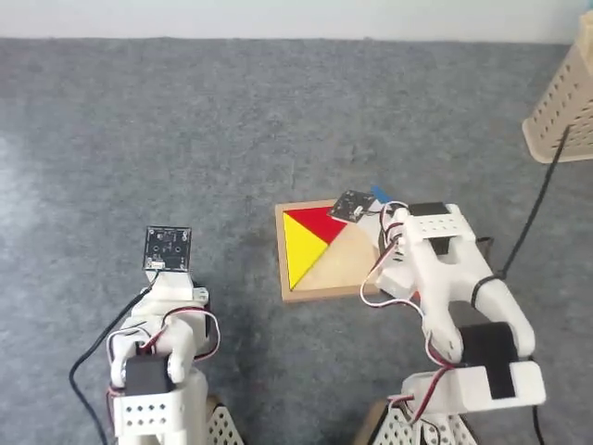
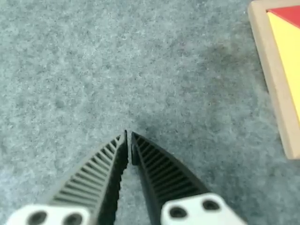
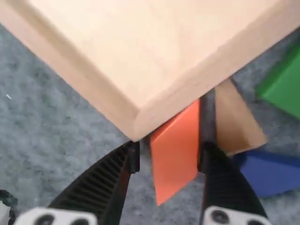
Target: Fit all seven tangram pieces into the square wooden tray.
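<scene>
The square wooden tray [image 1: 281, 260] lies on grey carpet with a red triangle [image 1: 315, 222] and a yellow triangle [image 1: 300, 252] in its left half; the rest is bare wood. My right arm [image 1: 435, 269] hangs over the tray's right side. My right gripper [image 3: 169, 157] is open just outside a tray corner [image 3: 140, 119], its fingers either side of an orange piece [image 3: 176, 150] lying on the carpet. Beside it lie a tan piece [image 3: 236, 124], a blue piece [image 3: 269, 171] and a green piece [image 3: 283, 84]. My left gripper [image 2: 127, 137] is shut and empty over bare carpet, left of the tray [image 2: 267, 61].
A beige perforated basket [image 1: 565, 102] stands at the far right edge with a black cable running down from it. Open grey carpet stretches behind and to the left of the tray. A blue piece's tip [image 1: 378, 194] pokes out behind the right arm.
</scene>
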Robot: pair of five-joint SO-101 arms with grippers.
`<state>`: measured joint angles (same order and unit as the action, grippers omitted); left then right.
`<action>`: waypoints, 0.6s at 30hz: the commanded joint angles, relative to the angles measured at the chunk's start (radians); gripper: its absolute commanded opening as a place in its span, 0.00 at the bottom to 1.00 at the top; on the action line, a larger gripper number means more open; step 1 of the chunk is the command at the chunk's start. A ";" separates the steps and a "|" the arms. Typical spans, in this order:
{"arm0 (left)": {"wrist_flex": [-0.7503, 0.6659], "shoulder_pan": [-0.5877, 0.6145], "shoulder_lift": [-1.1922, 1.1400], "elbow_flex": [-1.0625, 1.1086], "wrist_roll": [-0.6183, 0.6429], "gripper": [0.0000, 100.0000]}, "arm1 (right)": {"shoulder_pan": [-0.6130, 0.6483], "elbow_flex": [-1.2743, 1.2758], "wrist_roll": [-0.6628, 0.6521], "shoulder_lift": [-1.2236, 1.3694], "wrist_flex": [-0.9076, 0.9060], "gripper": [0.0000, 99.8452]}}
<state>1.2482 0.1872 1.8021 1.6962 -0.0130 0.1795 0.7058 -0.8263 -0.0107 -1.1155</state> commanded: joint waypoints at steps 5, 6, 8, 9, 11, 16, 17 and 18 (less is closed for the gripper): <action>0.002 -0.003 0.015 -0.012 0.008 0.01 | -0.131 -0.040 0.061 0.036 0.015 0.09; 0.002 -0.003 0.015 -0.012 0.008 0.01 | -0.153 -0.061 0.107 0.036 0.005 0.06; 0.002 -0.003 0.015 -0.012 0.008 0.01 | -0.193 -0.104 0.189 0.036 -0.005 0.03; 0.002 -0.003 0.015 -0.012 0.008 0.01 | -0.202 -0.126 0.219 0.036 -0.018 0.02; 0.002 -0.003 0.015 -0.012 0.008 0.01 | -0.209 -0.169 0.281 0.033 -0.045 0.01; 0.002 -0.003 0.015 -0.012 0.008 0.01 | -0.200 -0.302 0.431 0.033 -0.131 0.01; 0.002 -0.003 0.015 -0.012 0.008 0.01 | -0.197 -0.336 0.462 0.033 -0.153 0.01; 0.002 -0.003 0.015 -0.012 0.008 0.01 | -0.188 -0.371 0.497 0.033 -0.174 0.01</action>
<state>1.2482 0.1872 1.8021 1.6962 -0.0130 -0.0123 0.4603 -0.4166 0.0307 -1.2321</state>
